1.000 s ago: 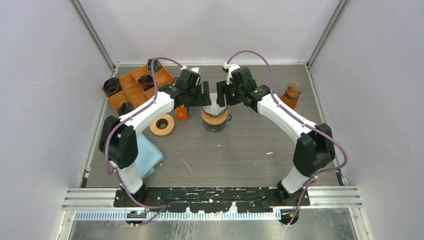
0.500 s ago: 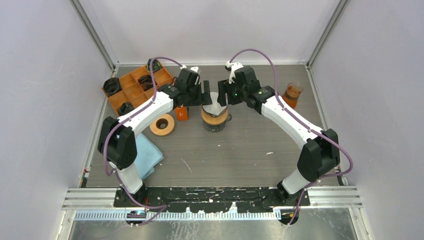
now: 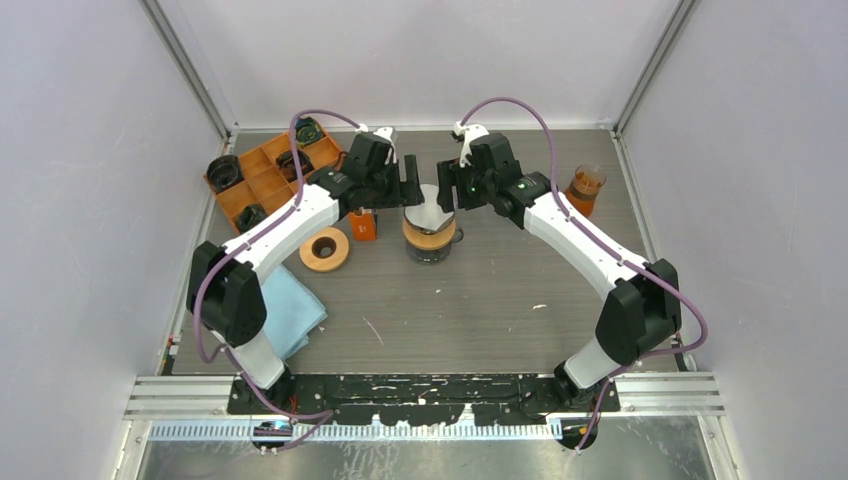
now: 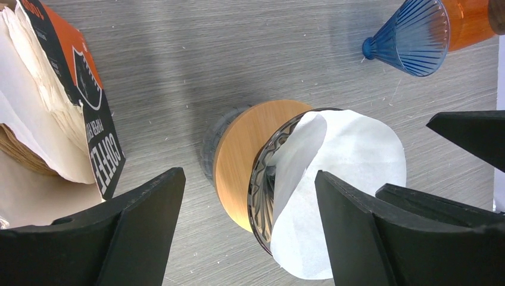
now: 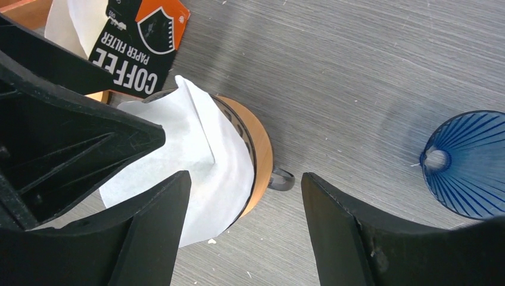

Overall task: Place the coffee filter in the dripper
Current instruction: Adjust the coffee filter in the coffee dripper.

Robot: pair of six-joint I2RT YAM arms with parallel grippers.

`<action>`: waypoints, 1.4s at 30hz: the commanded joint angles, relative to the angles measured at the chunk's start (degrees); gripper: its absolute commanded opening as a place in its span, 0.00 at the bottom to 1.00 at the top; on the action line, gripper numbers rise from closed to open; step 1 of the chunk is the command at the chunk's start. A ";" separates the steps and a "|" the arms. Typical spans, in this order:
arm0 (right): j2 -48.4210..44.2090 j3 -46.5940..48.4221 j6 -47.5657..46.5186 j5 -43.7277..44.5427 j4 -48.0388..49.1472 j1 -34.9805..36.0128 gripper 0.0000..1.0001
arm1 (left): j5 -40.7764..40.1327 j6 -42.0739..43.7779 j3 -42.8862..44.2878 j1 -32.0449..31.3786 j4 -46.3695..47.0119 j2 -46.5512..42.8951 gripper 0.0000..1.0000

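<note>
The glass dripper with a wooden collar (image 3: 428, 240) stands at the table's middle back. The white paper coffee filter (image 3: 428, 212) sits in its mouth, one side folded inward, its edge sticking out past the rim. My left gripper (image 3: 408, 187) is open just left of the filter and my right gripper (image 3: 447, 187) is open just right of it; neither holds anything. In the left wrist view the filter (image 4: 345, 173) and collar (image 4: 238, 161) lie between the open jaws of my left gripper (image 4: 247, 179). In the right wrist view my right gripper (image 5: 244, 179) is open over the filter (image 5: 178, 155) and collar (image 5: 263, 156).
An orange and black filter pack (image 3: 363, 227) lies left of the dripper. A wooden ring (image 3: 325, 249), a blue cloth (image 3: 298, 310) and an orange tray (image 3: 265, 175) are further left. An orange glass beaker (image 3: 585, 187) with a blue cone (image 5: 464, 164) stands to the right.
Both arms' elbows have shifted outward a little. The grippers stay open on either side of the filter, which rests in the dripper as before.
</note>
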 commanded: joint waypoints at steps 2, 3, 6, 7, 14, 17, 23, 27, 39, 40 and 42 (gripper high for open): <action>0.22 -0.06 -1.03 3.06 0.31 -0.32 0.74 | -1.51 0.93 0.57 0.34 -0.04 -1.21 0.83; 0.68 -0.17 -1.06 3.18 0.30 -0.32 0.74 | -1.72 1.01 0.70 0.32 -0.09 -0.73 0.83; 1.98 -0.51 -1.18 3.81 0.43 -0.32 0.74 | -2.47 1.32 1.56 0.39 -0.77 0.59 0.83; 2.38 -0.62 -1.28 3.96 0.45 -0.32 0.75 | -2.65 1.42 1.75 0.35 -0.99 1.00 0.83; 4.26 -1.44 -1.48 4.37 0.99 -0.31 0.74 | -3.53 1.64 2.00 0.37 -1.23 2.77 0.82; 4.90 -1.70 -1.55 4.37 1.17 -0.32 0.74 | -3.58 1.62 1.91 0.36 -1.40 3.44 0.81; 5.55 -1.84 -1.65 4.72 1.31 -0.31 0.74 | -3.78 1.67 1.73 0.40 -1.84 3.86 0.80; 5.47 -1.82 -1.66 4.94 1.35 -0.31 0.75 | -3.88 1.73 1.65 0.35 -1.77 3.63 0.80; 6.30 -2.76 -1.68 5.10 1.79 -0.31 0.75 | -3.51 1.65 0.56 0.39 -1.64 3.51 0.81; 6.34 -2.76 -1.69 5.08 1.81 -0.31 0.75 | -3.45 1.63 0.51 0.35 -1.65 3.50 0.81; 6.18 -2.66 -1.66 4.99 1.81 -0.31 0.75 | -3.47 1.61 0.50 0.34 -1.73 3.45 0.81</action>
